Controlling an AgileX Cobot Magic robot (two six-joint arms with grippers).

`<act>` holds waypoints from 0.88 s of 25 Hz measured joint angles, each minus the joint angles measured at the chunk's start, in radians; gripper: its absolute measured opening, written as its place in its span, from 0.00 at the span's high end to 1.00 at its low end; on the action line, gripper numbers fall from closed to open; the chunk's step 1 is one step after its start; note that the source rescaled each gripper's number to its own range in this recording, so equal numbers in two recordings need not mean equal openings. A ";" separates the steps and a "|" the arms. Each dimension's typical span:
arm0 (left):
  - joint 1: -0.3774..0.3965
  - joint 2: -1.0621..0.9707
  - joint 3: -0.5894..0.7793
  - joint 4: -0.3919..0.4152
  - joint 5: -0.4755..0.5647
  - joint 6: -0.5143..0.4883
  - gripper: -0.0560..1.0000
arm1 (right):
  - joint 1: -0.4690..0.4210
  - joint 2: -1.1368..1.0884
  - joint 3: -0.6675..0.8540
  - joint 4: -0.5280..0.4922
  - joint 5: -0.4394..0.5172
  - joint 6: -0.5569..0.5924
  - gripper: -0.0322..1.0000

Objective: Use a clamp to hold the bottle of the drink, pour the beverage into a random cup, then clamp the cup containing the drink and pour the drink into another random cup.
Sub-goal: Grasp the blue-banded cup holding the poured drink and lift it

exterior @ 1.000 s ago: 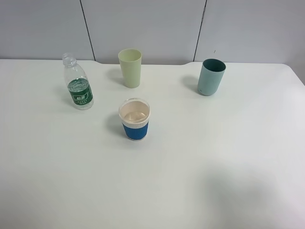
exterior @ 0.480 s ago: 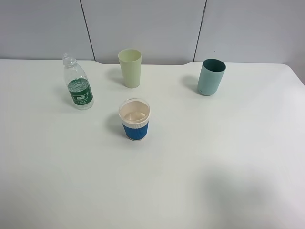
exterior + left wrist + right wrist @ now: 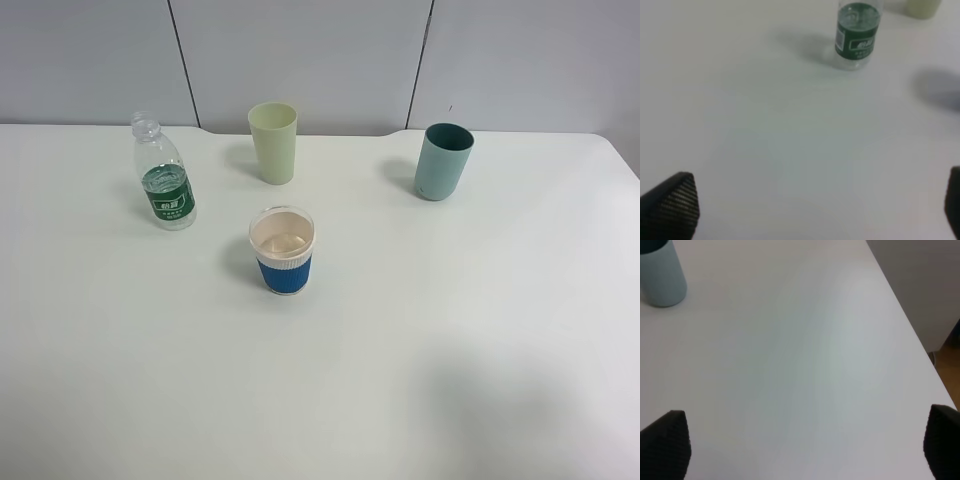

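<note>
Landmark: I place everything from the blue-sleeved cup (image 3: pixel 283 250), which stands upright on the white worktop (image 3: pixel 450 330).
Bottle: the bottle (image 3: pixel 165 185) stands upright behind the blue-sleeved cup and to its left, apart from it; the left wrist view cuts off its neck and top.
Beverage: I cannot tell how much clear liquid is in the bottle, or whether the blue-sleeved cup's pinkish inside holds any.
Tumbler: the yellow-green tumbler (image 3: pixel 273 142) stands upright almost straight behind the blue-sleeved cup, not touching it; the left wrist view shows only a blurred sliver of its base.
Teal cup: the teal cup (image 3: pixel 442 162) stands behind the blue-sleeved cup and well to its right; its rim is cropped in the right wrist view.
Left end effector: of the left end effector (image 3: pixel 812 210) I see only two dark fingertips at the frame corners, spread wide, with bare worktop between them.
Right end effector: the right end effector (image 3: pixel 802 445) also shows only its tips, apart, holding nothing.
</note>
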 joint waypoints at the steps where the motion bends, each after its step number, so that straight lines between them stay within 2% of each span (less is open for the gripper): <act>1: 0.000 0.000 0.000 0.007 0.000 -0.007 0.00 | 0.000 0.000 0.000 0.000 0.000 0.000 0.20; 4: -0.009 0.000 0.000 0.030 0.000 -0.041 0.00 | 0.000 0.000 0.000 0.000 0.000 0.000 0.20; 10: -0.093 0.000 0.001 0.039 0.000 -0.059 0.00 | 0.000 0.000 0.000 0.000 0.000 0.000 0.20; 22: -0.096 0.000 0.001 0.039 0.000 -0.062 0.00 | 0.000 0.000 0.000 0.000 0.000 0.000 0.20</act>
